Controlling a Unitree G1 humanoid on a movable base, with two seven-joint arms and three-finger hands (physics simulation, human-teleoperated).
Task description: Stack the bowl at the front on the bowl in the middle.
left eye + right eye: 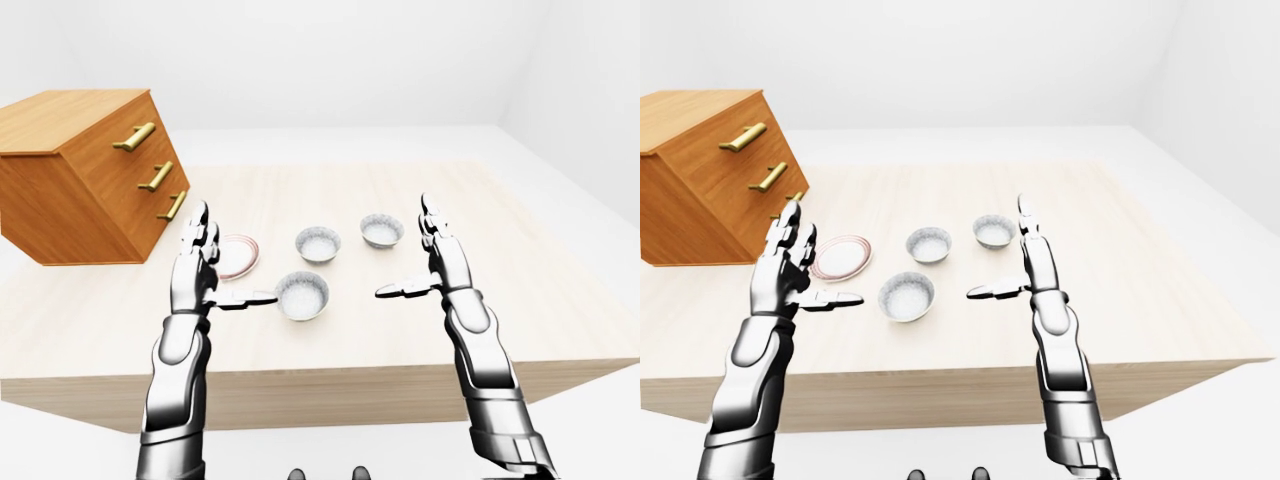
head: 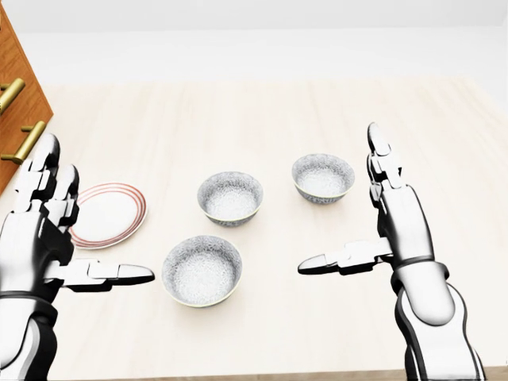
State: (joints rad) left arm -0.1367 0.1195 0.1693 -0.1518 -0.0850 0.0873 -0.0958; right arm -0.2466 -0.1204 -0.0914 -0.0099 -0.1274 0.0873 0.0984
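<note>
Bowls sit on my bench (image 2: 444,317) — three of them, all upright and none touching. The front bowl (image 2: 202,270) is the one I must move; it is low and left of the middle in the head view. The middle bowl (image 2: 230,198) is just above it, a little to the right. A third bowl (image 2: 323,177) sits further right, near the middle height of the view.

My left hand (image 2: 44,230) is at the left edge, just beside the front bowl. Its fingers (image 2: 107,274) are spread wide, one of them pointing at the bowl's rim, but nothing is pinched. My right hand (image 2: 393,218) is on the right side, well apart from the front bowl. Its fingers (image 2: 341,258) are spread too and hold nothing.

I think the stacking has not begun yet. The first job is to grab the front bowl.

To do it well, I would bring my left hand lower and closer, so the fingers go on both sides of the rim. Then I would squeeze softly, lift straight up, and keep the bowl flat. I must lift high enough to clear the middle bowl's edge, line up the two bowls, and then go down slowly.

A striped plate (image 2: 107,214) lies close behind my left hand, and a wooden drawer chest (image 1: 85,175) fills the upper left of the left-eye view — I should not bump them.
</note>
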